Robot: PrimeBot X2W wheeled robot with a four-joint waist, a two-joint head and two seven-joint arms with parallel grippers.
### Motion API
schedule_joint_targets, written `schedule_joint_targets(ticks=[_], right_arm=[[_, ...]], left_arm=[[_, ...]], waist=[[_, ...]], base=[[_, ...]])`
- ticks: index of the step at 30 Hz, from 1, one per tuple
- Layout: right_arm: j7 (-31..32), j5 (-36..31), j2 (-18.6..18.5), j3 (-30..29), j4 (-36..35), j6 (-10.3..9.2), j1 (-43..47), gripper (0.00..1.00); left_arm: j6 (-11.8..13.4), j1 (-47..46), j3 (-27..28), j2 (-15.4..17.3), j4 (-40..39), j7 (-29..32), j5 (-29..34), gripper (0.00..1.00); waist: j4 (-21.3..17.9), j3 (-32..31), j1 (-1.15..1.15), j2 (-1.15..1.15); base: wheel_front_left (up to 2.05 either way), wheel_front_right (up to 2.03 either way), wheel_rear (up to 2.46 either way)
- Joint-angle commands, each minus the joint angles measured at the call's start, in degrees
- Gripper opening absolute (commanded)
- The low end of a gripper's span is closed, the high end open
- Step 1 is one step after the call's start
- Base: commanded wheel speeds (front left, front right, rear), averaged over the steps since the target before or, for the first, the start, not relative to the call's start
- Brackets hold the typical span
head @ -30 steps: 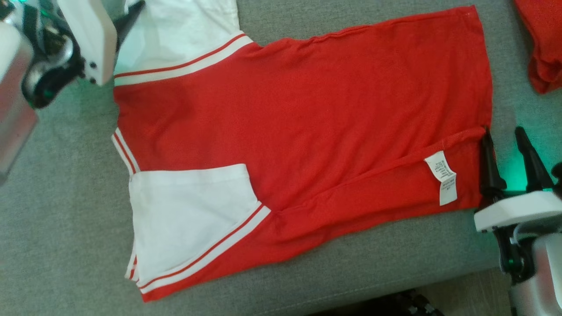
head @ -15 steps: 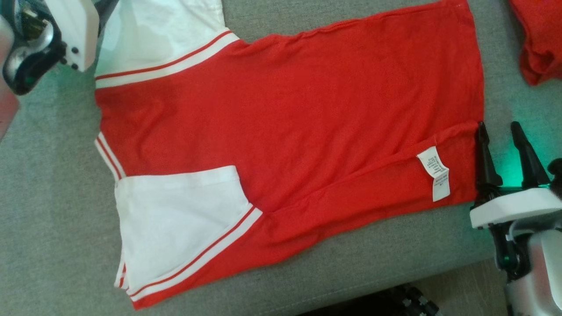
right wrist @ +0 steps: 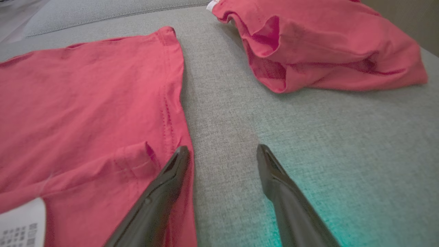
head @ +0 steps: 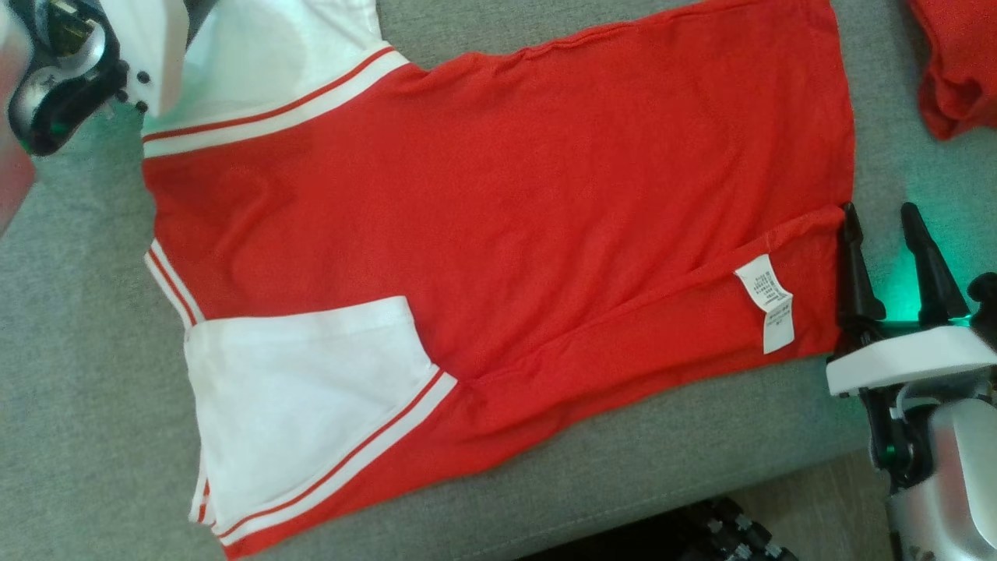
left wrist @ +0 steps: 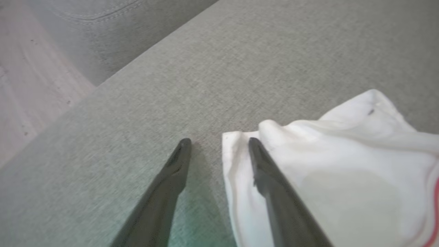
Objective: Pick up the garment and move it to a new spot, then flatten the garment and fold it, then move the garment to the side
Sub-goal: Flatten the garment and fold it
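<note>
**Left side.** The left gripper [left wrist: 219, 144] sits toward the far left of the cushion [head: 78, 351]. Its fingers are apart and straddle the bunched hem of the upper white sleeve [left wrist: 343, 164]: one finger lies over the cloth, the other over bare upholstery. Nothing is gripped.
- Risk: closing here may catch only the thin outer layer. The sleeve then slips out on lifting, or the bunch deepens instead of flattening.
- Risk: pressing down too hard may pinch the cushion cover along with the hem.

**Centre.** The garment [head: 498, 234] lies spread across the cushion, collar end to the left. A strip is folded over along its near side, close to the cushion's near edge.
- Risk: a pull from one arm alone skews the body and drags that strip over the edge toward the floor [head: 818, 491].

**Right side.** The care label [head: 765, 304] lies face up near the hem. The right gripper [head: 878, 210] rests just beside that hem with its fingers apart, holding nothing, the inner finger touching or nearly touching the cloth.
- Risk: closing from here may miss the hem altogether, since most of the gap stands over bare cushion.

**Far right corner.** A second red cloth [head: 958, 70] lies apart from the garment.
- Risk: a wide rightward sweep may snag it.
</note>
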Motion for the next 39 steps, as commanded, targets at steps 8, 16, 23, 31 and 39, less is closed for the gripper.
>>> schedule_joint_targets(ticks=[8,16,23,31,39], right_arm=[[0.54,-0.36,-0.70,1.57,-1.89,-0.05,-0.72,1.00],[7.66,2.83,-6.72,6.39,-2.24,-0.05,-10.66,1.00],[15.20,6.76,-12.24,11.05,3.75,-0.05,-21.55,1.00],[18.90,7.80,-14.00,14.28,10.15,-0.05,-27.94,0.65],[19.42,8.51,-14.47,16.04,13.34,-0.05,-30.41,0.20]], left_arm=[[0.09,-3.56,-1.62,3.89,-2.86,0.83,-2.13,0.00],[0.09,-6.04,-3.42,3.92,-2.65,-5.55,-0.07,0.00],[0.09,-8.03,-4.76,2.79,-2.09,-9.96,1.32,0.00],[0.09,-8.55,-5.90,1.58,-1.38,-12.37,1.24,0.00],[0.09,-8.82,-6.40,1.13,-0.92,-12.99,0.80,0.00]], waist=[[-0.14,0.03,0.00,0.00],[1.40,-1.48,0.00,0.00],[3.45,-1.33,0.00,0.00],[4.59,-1.32,0.00,0.00],[5.16,-1.30,0.00,0.00]], base=[[0.00,0.00,0.00],[0.00,0.00,0.00],[0.00,0.00,0.00],[0.00,0.00,0.00],[0.00,0.00,0.00]])
